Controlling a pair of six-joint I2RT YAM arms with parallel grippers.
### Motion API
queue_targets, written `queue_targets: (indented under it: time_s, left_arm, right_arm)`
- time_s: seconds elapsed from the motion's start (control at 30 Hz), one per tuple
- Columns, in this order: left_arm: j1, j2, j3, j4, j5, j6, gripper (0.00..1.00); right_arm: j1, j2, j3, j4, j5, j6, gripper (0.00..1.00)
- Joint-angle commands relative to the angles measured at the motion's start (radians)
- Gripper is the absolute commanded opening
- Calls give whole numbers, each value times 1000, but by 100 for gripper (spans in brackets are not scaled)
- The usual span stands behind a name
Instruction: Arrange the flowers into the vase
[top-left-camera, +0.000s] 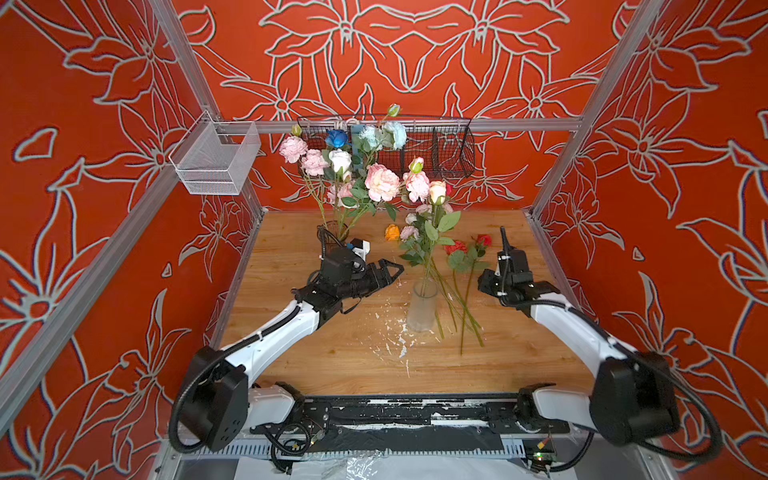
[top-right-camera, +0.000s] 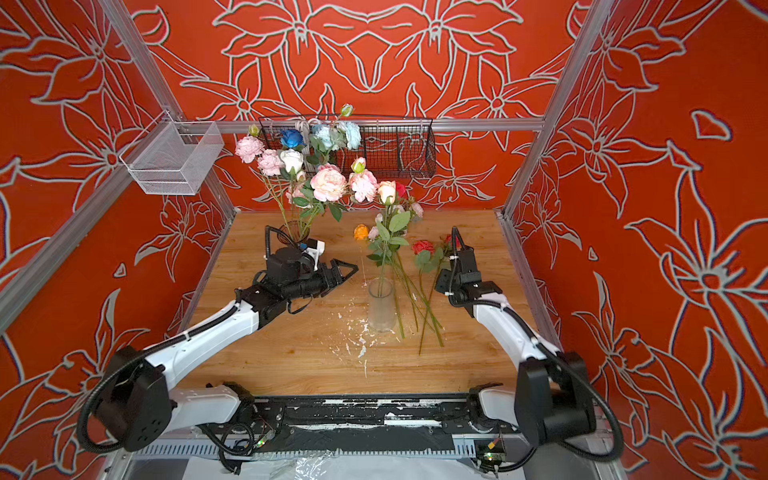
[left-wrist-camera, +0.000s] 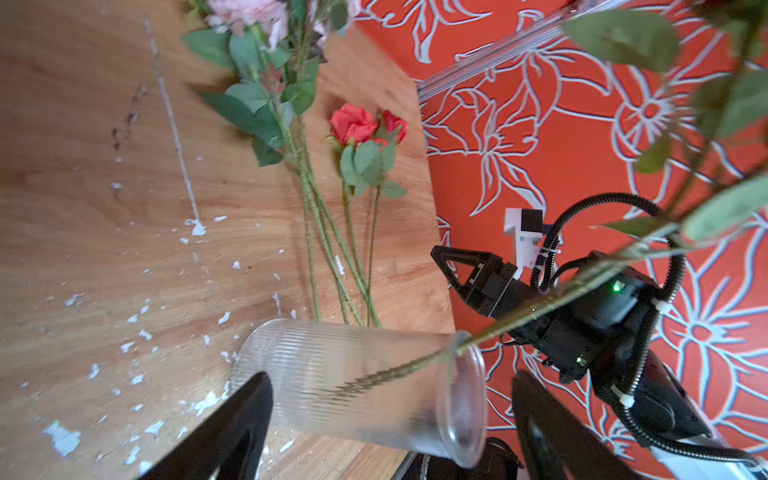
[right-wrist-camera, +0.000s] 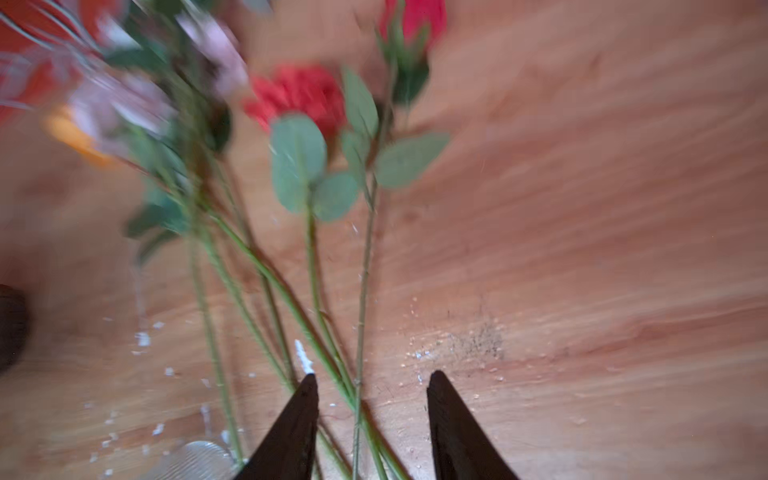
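Wooden counter (top-left-camera: 519, 365), flecked white. At its far left, a tall mixed bunch (top-left-camera: 381, 183) standing in a dark vase (top-left-camera: 332, 232). Mid-counter, a ribbed glass vase (top-left-camera: 422, 309) holding 1 leaning pale rose (top-left-camera: 437, 192). Just beside it, loose flowers (top-left-camera: 409, 232) lying flat with stems crossed, 2 red roses (top-left-camera: 455, 248) among them. Left hand (top-left-camera: 397, 270) spread wide, empty, near the glass. Right hand (right-wrist-camera: 372, 376) parted, empty, poised over the crossed stems. Likely trouble: pinching 2 stems at once, or nudging the light vase over.
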Motion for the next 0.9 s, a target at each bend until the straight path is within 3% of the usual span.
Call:
queue_targets:
  time_s: [0.0, 0.17, 0.37, 0.67, 0.87]
  left_arm:
    - [-4, 40, 33, -90, 28, 7, 88]
    - [-4, 42, 32, -77, 39, 3, 89]
    - [-1, 38, 44, -88, 43, 22, 89]
    - [14, 1, 41, -71, 53, 24, 89]
    - [35, -25, 37, -42, 85, 9, 89]
  right_arm:
    - [-18, 140, 128, -27, -59, 11, 48]
    - [-21, 342, 226, -30, -49, 15, 46]
    - [-21, 467, 293, -41, -32, 17, 37]
    - [-27, 423, 256, -11, -7, 21, 4]
    - [-29, 228, 195, -7, 52, 17, 0]
